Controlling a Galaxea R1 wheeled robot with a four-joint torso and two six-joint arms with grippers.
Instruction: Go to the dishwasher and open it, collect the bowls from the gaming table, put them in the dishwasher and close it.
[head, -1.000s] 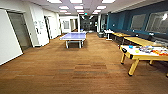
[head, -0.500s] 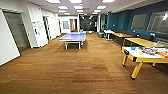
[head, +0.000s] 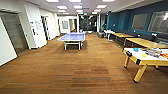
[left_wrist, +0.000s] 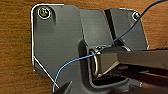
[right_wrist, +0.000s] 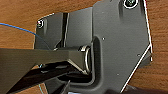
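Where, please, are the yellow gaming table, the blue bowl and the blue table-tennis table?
gaming table (head: 137, 59), head view, white top near its end.
blue bowl (head: 136, 49), head view, its rim.
table-tennis table (head: 72, 37), head view, middle of its top.

1. The head view looks forward and slightly down a long room, from high up, over the wooden floor (head: 75, 72)
2. Both wrist views face straight down, close above that same floor (their shared ground)

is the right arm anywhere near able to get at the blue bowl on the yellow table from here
Probably not. The blue bowl sits on the gaming table, well off to the right across open wood floor. Nothing blocks the way, but the right wrist view looks down on bare floor, so the arm seems far short.
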